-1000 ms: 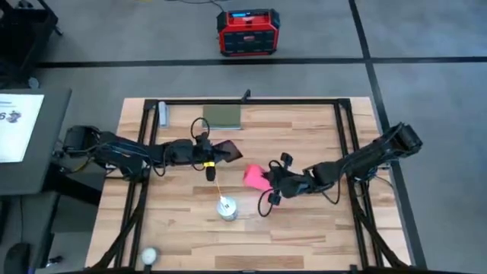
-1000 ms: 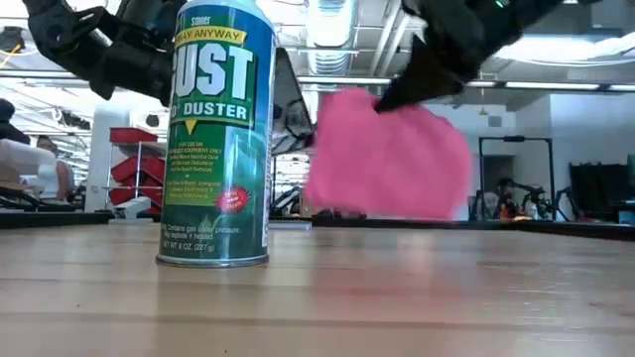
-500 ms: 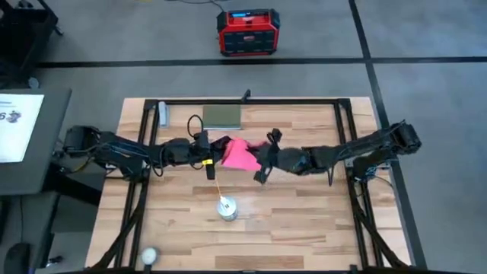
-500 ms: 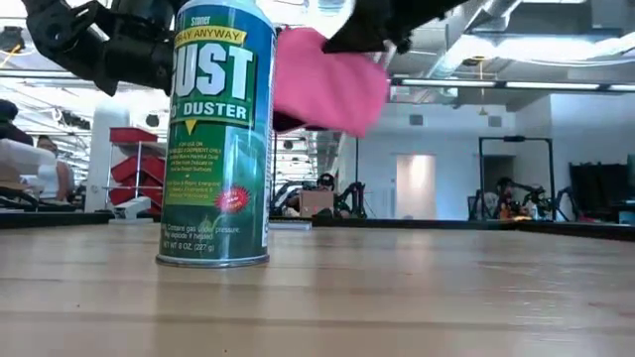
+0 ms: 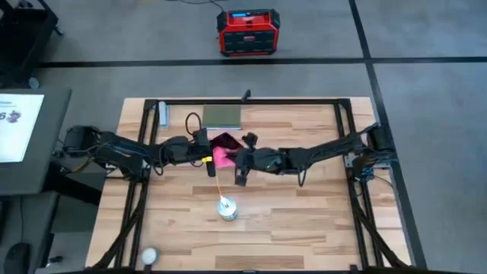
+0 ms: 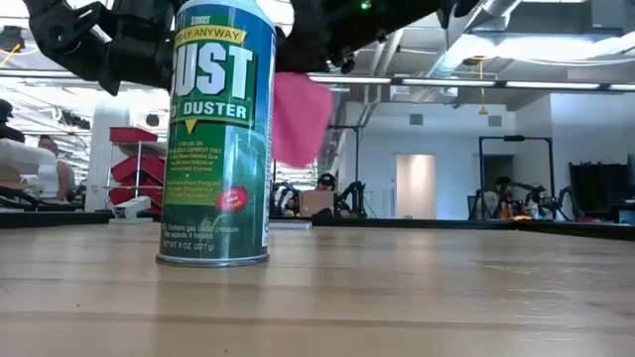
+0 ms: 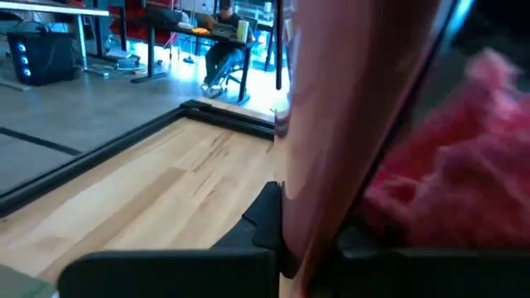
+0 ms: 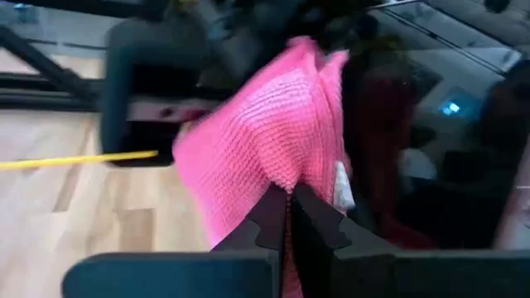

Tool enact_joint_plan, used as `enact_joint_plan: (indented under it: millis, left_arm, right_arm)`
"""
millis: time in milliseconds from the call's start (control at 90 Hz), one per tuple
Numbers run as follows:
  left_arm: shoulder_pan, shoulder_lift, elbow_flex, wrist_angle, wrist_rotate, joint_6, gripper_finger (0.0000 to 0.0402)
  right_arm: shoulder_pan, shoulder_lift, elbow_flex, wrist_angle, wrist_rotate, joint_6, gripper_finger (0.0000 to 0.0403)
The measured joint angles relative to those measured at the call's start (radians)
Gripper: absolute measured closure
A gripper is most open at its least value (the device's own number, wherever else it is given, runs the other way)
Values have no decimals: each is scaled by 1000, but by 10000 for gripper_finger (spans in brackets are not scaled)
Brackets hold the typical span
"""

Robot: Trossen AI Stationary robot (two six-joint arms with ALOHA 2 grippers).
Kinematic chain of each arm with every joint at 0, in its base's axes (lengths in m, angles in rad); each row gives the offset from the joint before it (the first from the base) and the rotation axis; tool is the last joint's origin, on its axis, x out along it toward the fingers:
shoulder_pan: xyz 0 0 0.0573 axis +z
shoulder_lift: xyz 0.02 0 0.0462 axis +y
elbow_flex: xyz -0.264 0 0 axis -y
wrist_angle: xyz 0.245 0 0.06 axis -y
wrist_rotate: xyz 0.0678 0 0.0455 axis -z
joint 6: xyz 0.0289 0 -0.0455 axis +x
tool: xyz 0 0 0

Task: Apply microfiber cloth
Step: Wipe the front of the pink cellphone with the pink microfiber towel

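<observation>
Soft pink microfiber cloth (image 5: pixel 221 157): pinched in right gripper (image 5: pixel 237 160), pressed against slim pink-backed phone (image 5: pixel 228 141), mostly hidden. Left gripper (image 5: pixel 215 149): clamped on phone. Green duster can (image 6: pixel 220 134): nearer table's front, blocks low view.

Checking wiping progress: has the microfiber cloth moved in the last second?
Yes. The right gripper carried the microfiber cloth leftward, away from the table's right rail, to the phone.

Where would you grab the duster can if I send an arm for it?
Take the duster can around its mid-body, from the side. It stands upright and apart on the table, and its round wall suits a straddling pinch; the yellow straw at its top rules out coming from above.
</observation>
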Motion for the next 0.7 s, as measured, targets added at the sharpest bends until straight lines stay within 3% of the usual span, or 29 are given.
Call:
enact_joint_plan:
  millis: [367, 700]
  left_arm:
    - [-66, 0, 0, -2, -25, -15, 399]
    - [-82, 2, 0, -8, -31, -6, 400]
  right_arm:
    - [-52, -36, 146, -116, -8, -164, 403]
    - [-48, -39, 91, -219, -17, -64, 403]
